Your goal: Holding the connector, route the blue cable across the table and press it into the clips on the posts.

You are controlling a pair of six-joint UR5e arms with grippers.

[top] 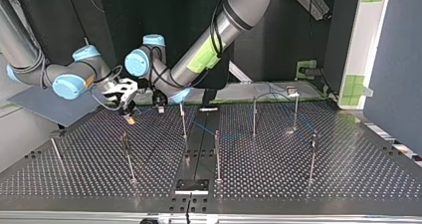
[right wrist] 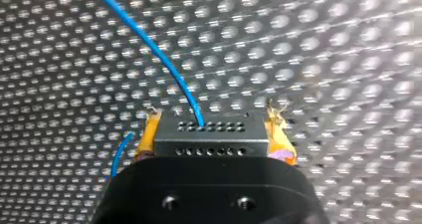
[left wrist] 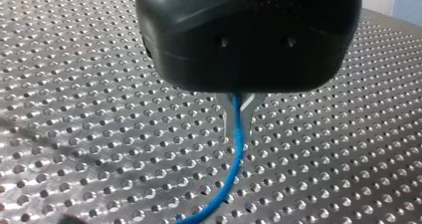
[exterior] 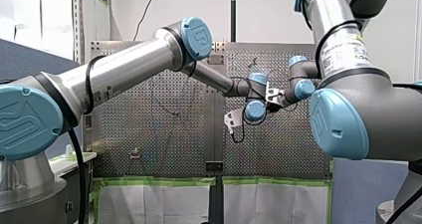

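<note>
In the right wrist view my right gripper (right wrist: 211, 122) is shut on the grey connector (right wrist: 211, 137), a yellow pad on each side of it. The blue cable (right wrist: 149, 45) leaves the connector's face and runs off over the perforated table. My left gripper (left wrist: 238, 127) has its metal fingers shut on the blue cable (left wrist: 231, 174), just above the plate. In the top view both grippers work close together at the far left of the table: my right gripper (top: 128, 115) and, beside it, my left gripper (top: 160, 106). Faint cable (top: 271, 92) shows at the far right.
Several thin posts with clips stand across the table, among them one (top: 183, 119) right beside my left gripper, one (top: 254, 117) further right and one (top: 128, 157) nearer the camera. A black plate (top: 191, 185) lies at the near edge.
</note>
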